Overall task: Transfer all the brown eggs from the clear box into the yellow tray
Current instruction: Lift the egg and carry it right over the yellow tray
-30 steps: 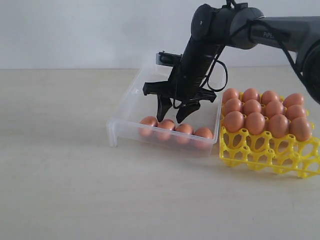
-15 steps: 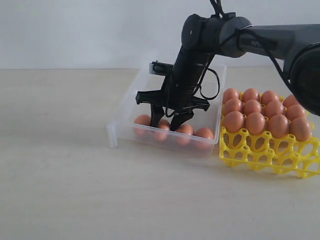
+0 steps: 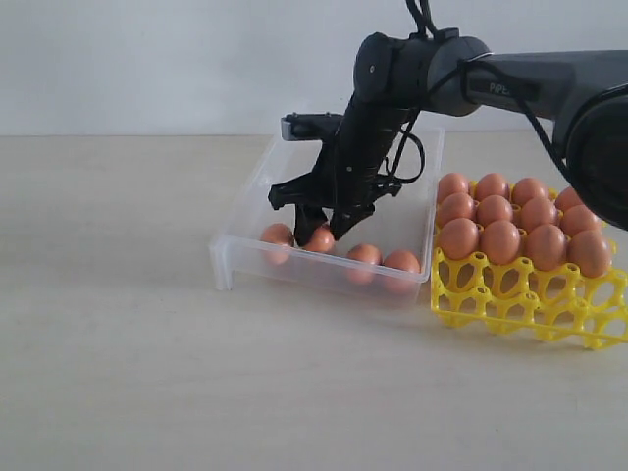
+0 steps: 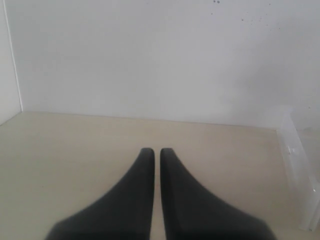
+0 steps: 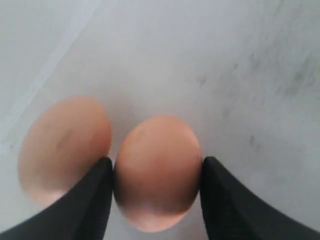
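Observation:
In the exterior view my right gripper [image 3: 319, 234] reaches down into the clear box [image 3: 245, 257], shut on a brown egg [image 3: 320, 239] near the front wall. The right wrist view shows that egg [image 5: 157, 170] pinched between both black fingers, and a second egg [image 5: 62, 147] touching it on one side. Three more eggs lie along the box's front: one [image 3: 278, 235] at the left, two [image 3: 364, 254] [image 3: 400, 261] to the right. The yellow tray [image 3: 510, 304] stands right of the box with several eggs [image 3: 500, 240] in its cups. My left gripper [image 4: 155, 150] is shut and empty.
The box floor [image 5: 260, 75] behind the held egg carries dark scuff marks. A corner of the clear box [image 4: 296, 165] shows in the left wrist view, over the beige table [image 3: 147, 373]. The tray's front row of cups [image 3: 549, 319] holds no eggs.
My right gripper has come down into the box and shifted slightly left. Its jaws have narrowed onto the second egg from the left.

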Available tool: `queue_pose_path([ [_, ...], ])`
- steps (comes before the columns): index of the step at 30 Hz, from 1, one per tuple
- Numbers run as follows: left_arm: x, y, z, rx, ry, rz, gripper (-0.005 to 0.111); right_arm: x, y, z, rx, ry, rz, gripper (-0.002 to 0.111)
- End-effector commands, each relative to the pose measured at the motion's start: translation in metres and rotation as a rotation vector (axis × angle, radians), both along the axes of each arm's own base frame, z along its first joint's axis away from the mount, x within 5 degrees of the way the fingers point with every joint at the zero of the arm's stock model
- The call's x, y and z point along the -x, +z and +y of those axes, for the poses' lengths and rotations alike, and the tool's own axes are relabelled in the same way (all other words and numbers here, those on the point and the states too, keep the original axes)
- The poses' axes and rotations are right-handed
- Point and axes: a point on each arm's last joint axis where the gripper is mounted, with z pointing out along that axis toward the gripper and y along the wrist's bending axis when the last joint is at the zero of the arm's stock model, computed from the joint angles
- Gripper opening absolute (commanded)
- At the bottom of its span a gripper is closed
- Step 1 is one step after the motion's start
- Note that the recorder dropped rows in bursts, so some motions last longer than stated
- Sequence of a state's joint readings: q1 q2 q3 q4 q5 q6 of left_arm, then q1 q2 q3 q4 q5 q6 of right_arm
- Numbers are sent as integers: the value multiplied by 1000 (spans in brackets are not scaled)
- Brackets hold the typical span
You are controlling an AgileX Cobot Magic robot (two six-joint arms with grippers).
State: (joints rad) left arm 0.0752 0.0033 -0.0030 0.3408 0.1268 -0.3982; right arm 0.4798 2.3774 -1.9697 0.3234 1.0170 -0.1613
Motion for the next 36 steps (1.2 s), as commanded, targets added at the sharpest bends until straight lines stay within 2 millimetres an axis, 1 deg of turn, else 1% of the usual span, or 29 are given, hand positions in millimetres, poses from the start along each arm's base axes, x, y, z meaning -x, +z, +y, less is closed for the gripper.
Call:
queue_pose_path([
  [1,0,-1,0,3,-5,1,4,-23,-8,4,-80,0,-330,0],
  [4,0,-1,0,3,-5,1,4,-31,-12,4,-151,-55,-529,0],
  [5,0,-1,0,3,-5,1,4,-34,-12,2,-174,-103,-594,0],
  [7,0,-1,0,3,-5,1,4,-35,-16,-7,-176,-201,-706,0],
  [8,0,-1,0,3,-5,1,4,-32,-21,-17,-140,-267,-806,0],
  [9,0,-1,0,3,-5,1,4,-30,-23,-20,-125,-281,-842,0],
  [10,0,-1,0,3,-6,0,4,-25,-28,-26,-100,-279,-921,0],
  [11,0,-1,0,3,-6,0,4,-21,-30,-28,-112,-268,-952,0],
  [12,0,-1,0,3,-6,0,4,-15,-34,-27,-157,-244,-996,0],
  [13,0,-1,0,3,-6,0,4,-9,-33,-27,-245,-215,-1044,0],
  [15,0,-1,0,3,-6,0,4,5,-30,-26,-503,-129,-1125,0],
  [16,0,-1,0,3,-6,0,4,11,-28,-29,-620,-99,-1149,0],
  [17,0,-1,0,3,-6,0,4,16,-24,-37,-708,-78,-1177,0],
  [20,0,-1,0,3,-6,0,4,21,-18,-59,-707,-62,-1194,0],
  [21,0,-1,0,3,-6,0,4,26,-13,-67,-742,-59,-1217,0],
  [22,0,-1,0,3,-6,0,4,34,-11,-76,-760,-68,-1219,0],
  [24,0,-1,0,3,-5,1,4,48,-2,-94,-744,-100,-1199,0],
  [26,0,-1,0,3,-5,1,4,76,5,-113,-707,-108,-1166,0],
  [29,0,-1,0,3,-5,1,4,104,7,-132,-648,-122,-1146,0],
  [32,0,-1,0,3,-5,1,4,135,3,-154,-586,-159,-1107,0],
  [33,0,-1,0,3,-5,1,4,149,-1,-165,-557,-178,-1082,0],
  [34,0,-1,0,3,-5,1,4,165,-6,-174,-527,-163,-1052,0],
  [36,0,-1,0,3,-5,1,4,180,-13,-181,-523,-102,-1003,0],
])
